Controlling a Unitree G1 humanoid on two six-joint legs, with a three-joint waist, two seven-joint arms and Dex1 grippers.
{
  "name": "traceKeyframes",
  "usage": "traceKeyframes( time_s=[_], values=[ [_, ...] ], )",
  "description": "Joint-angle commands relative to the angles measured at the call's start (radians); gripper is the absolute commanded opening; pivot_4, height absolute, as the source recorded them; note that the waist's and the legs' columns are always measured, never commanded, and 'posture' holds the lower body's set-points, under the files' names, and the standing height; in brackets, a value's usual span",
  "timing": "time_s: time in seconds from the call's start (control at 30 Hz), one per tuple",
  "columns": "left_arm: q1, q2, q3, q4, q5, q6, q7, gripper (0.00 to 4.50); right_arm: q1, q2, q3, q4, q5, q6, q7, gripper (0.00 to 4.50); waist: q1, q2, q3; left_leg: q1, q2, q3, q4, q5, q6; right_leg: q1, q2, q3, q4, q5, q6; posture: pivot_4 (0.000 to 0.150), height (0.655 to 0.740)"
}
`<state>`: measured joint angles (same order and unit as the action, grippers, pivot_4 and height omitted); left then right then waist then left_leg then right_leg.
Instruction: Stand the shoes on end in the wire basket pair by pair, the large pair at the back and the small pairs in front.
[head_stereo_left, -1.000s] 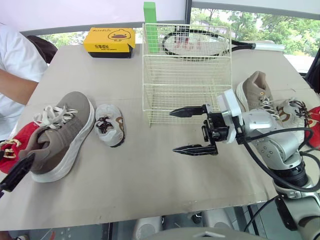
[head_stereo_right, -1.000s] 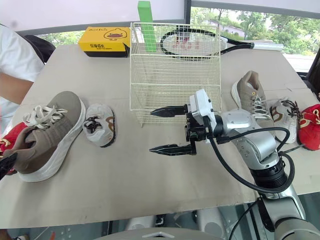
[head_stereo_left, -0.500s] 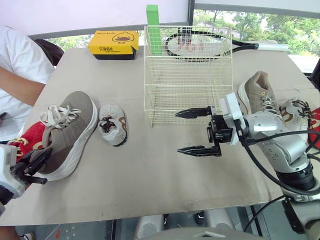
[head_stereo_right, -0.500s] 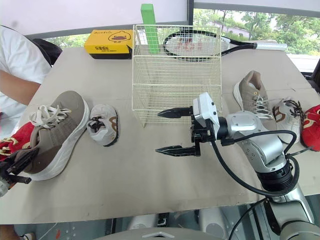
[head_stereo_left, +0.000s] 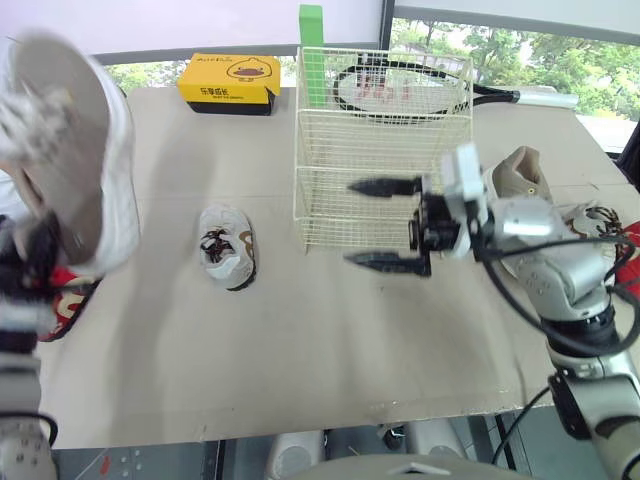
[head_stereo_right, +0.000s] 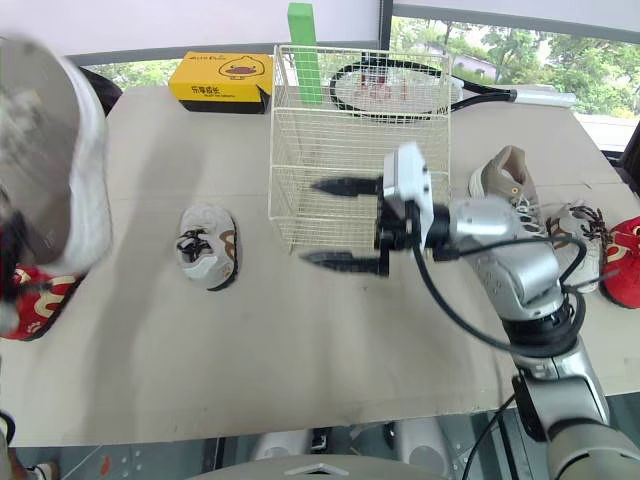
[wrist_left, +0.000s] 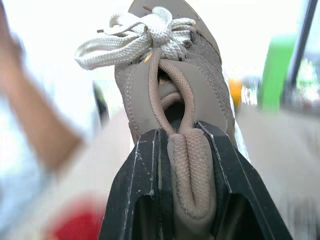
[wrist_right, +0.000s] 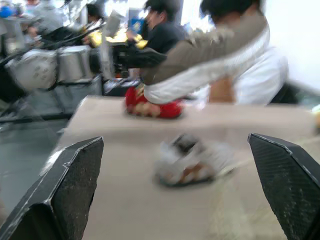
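The wire basket (head_stereo_left: 381, 140) stands open-topped at the middle back of the bench (head_stereo_left: 300, 340). A green block (head_stereo_left: 311, 38) and a racket (head_stereo_left: 400, 85) lie behind it, and a yellow box (head_stereo_left: 229, 82) sits to its left. The right fingers (head_stereo_left: 395, 186) are spread wide apart, empty, just in front of the basket's near face. A small white shoe (head_stereo_left: 226, 258) lies on the bench left of the basket. On the right side lie a second taupe shoe (head_stereo_left: 520, 172), another small white shoe (head_stereo_right: 568, 226) and a red shoe (head_stereo_right: 624, 262). A further red shoe (head_stereo_right: 28, 305) lies at the bench's left edge.

The basket is thin cream wire in a square grid. The bench top is plain tan board.

The large taupe shoe (wrist_left: 170, 90) has a knit upper, a white sole and thick white laces. It hangs in the air at the far left, sole turned outward, well apart from the basket. The left fingers (wrist_left: 137, 170), black and ribbed, are clamped on its padded heel collar, one on either side.
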<state>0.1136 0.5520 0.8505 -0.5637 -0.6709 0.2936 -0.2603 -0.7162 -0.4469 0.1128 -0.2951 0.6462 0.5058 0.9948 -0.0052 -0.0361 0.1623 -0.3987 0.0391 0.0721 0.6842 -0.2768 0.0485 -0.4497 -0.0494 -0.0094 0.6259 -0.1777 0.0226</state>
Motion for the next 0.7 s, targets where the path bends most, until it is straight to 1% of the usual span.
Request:
traceKeyframes(
  time_s=[0.03, 0.1, 0.2, 0.3, 0.33, 0.4, 0.47, 0.53, 0.67, 0.7],
  values=[
    [-0.120, 0.110, -0.081, -0.089, 0.008, 0.005, 0.006, 0.54, -0.168, -0.044, -0.084, 0.057, 0.030, 0.046, -0.010, 4.50, -0.001, 0.001, 0.001, 0.000, -0.001, 0.000, 0.000, 0.000, 0.000, 0.000, 0.000, 0.000, 0.000, 0.000, 0.000, 0.150, 0.7400],
    [-0.182, 0.184, -0.155, -0.082, 0.004, 0.013, -0.056, 0.54, -0.285, -0.107, -0.093, 0.133, 0.016, 0.079, 0.031, 4.50, 0.002, 0.002, 0.003, 0.000, -0.001, 0.000, 0.000, 0.000, 0.000, 0.000, 0.000, -0.001, 0.000, 0.000, 0.000, 0.150, 0.7400],
    [-0.258, 0.285, -0.248, -0.036, 0.051, -0.042, -0.192, 0.54, -0.466, -0.184, -0.076, 0.304, -0.031, 0.043, 0.153, 4.50, -0.002, 0.003, 0.003, 0.000, -0.002, 0.001, -0.002, 0.000, 0.000, 0.000, 0.001, -0.001, -0.001, 0.000, 0.000, 0.150, 0.7400],
    [-0.348, 0.359, -0.328, 0.051, 0.094, -0.132, -0.346, 0.54, -0.680, -0.216, -0.057, 0.504, -0.078, 0.023, 0.259, 4.50, -0.014, 0.007, 0.009, -0.001, -0.001, 0.002, -0.004, 0.000, 0.000, -0.002, 0.002, -0.001, -0.003, 0.000, 0.000, 0.150, 0.7400],
    [-0.391, 0.379, -0.361, 0.086, 0.111, -0.171, -0.402, 0.54, -0.759, -0.221, -0.025, 0.572, -0.118, 0.003, 0.312, 4.50, -0.015, 0.009, 0.010, -0.001, -0.002, 0.005, -0.005, 0.000, 0.000, -0.004, 0.004, 0.000, -0.002, 0.000, 0.000, 0.150, 0.7400],
    [-0.454, 0.402, -0.415, 0.141, 0.142, -0.239, -0.491, 0.54, -0.863, -0.223, 0.035, 0.671, -0.187, -0.022, 0.400, 4.50, -0.013, 0.014, 0.014, -0.002, -0.002, 0.009, -0.007, 0.000, 0.000, -0.006, 0.006, 0.001, -0.001, 0.000, 0.000, 0.150, 0.7400],
    [-0.516, 0.414, -0.478, 0.201, 0.188, -0.324, -0.577, 0.54, -0.944, -0.210, 0.096, 0.770, -0.258, -0.057, 0.476, 4.50, -0.012, 0.014, 0.014, -0.002, 0.000, 0.010, -0.009, 0.000, 0.000, -0.008, 0.009, 0.001, 0.000, 0.000, 0.001, 0.150, 0.7400],
    [-0.561, 0.413, -0.525, 0.247, 0.226, -0.390, -0.634, 0.54, -1.003, -0.187, 0.134, 0.854, -0.316, -0.071, 0.511, 4.50, -0.014, 0.013, 0.013, -0.001, 0.002, 0.010, -0.012, 0.000, 0.000, -0.008, 0.011, 0.001, -0.001, 0.002, 0.004, 0.150, 0.7400],
    [-0.645, 0.392, -0.625, 0.326, 0.299, -0.556, -0.743, 0.54, -1.065, -0.141, 0.257, 0.985, -0.462, -0.106, 0.594, 4.50, -0.012, 0.014, 0.014, -0.006, 0.002, 0.014, -0.012, 0.001, -0.001, -0.016, 0.011, 0.004, 0.001, 0.002, 0.004, 0.150, 0.7400],
    [-0.665, 0.386, -0.638, 0.344, 0.312, -0.585, -0.753, 0.54, -1.067, -0.138, 0.291, 1.005, -0.477, -0.113, 0.608, 4.50, -0.012, 0.014, 0.014, -0.008, 0.002, 0.015, -0.012, 0.003, -0.005, -0.018, 0.011, 0.004, 0.001, 0.002, 0.004, 0.150, 0.7400]
  ],
)
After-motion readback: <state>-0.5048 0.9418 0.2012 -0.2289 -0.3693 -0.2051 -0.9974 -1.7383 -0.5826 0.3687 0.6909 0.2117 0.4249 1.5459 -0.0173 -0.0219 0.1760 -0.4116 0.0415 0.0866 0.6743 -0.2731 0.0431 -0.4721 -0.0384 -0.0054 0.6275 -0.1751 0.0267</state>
